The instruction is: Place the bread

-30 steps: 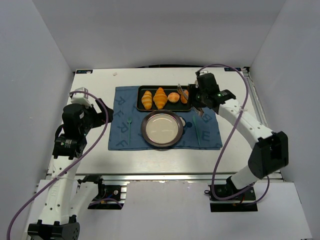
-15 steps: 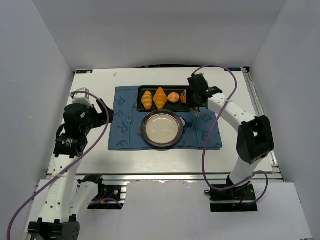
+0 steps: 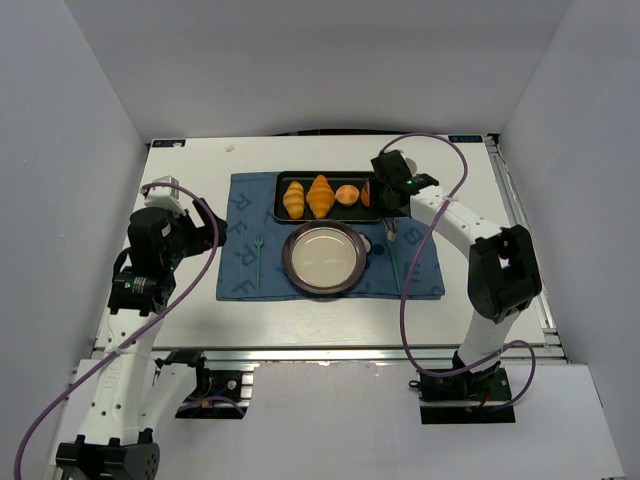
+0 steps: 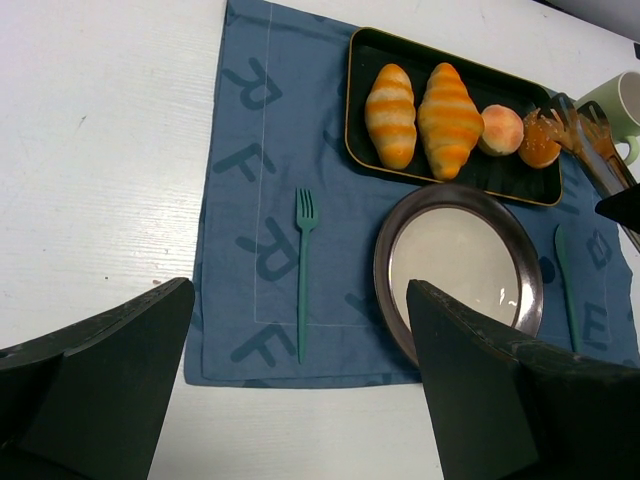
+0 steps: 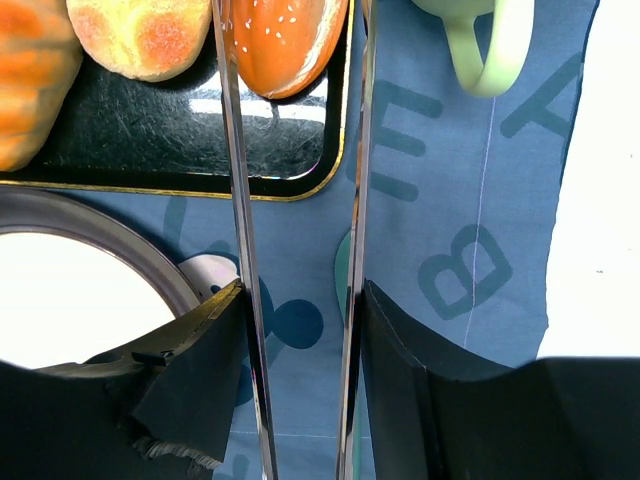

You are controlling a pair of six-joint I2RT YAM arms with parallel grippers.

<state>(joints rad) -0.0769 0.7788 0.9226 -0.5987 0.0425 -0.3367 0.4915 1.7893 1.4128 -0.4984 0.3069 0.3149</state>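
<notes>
The right gripper [image 5: 300,320], with its tongs [image 5: 232,150], has been shifted left nearer the tray [image 5: 150,140]; the arm's elbow [image 3: 505,275] has been drawn inward.

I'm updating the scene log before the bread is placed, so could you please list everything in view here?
table: one, white, under everything
placemat: one, blue, lettered, mid-table
tray: one, black, gold-rimmed, placemat's far part
croissants: two, golden, tray's left half
pale bun: one, light orange, tray, right of croissants
seeded bun: one, orange-brown, tray's right end
plate: one, metal grey, near side of tray
fork: one, teal, left of plate
second utensil: one, teal, right of plate
mug: one, pale green, right of tray
tongs: one pair, silver, straddling the seeded bun
left gripper: one, black, open, over the left side
right gripper: one, black, part open, holding the tongs
</notes>
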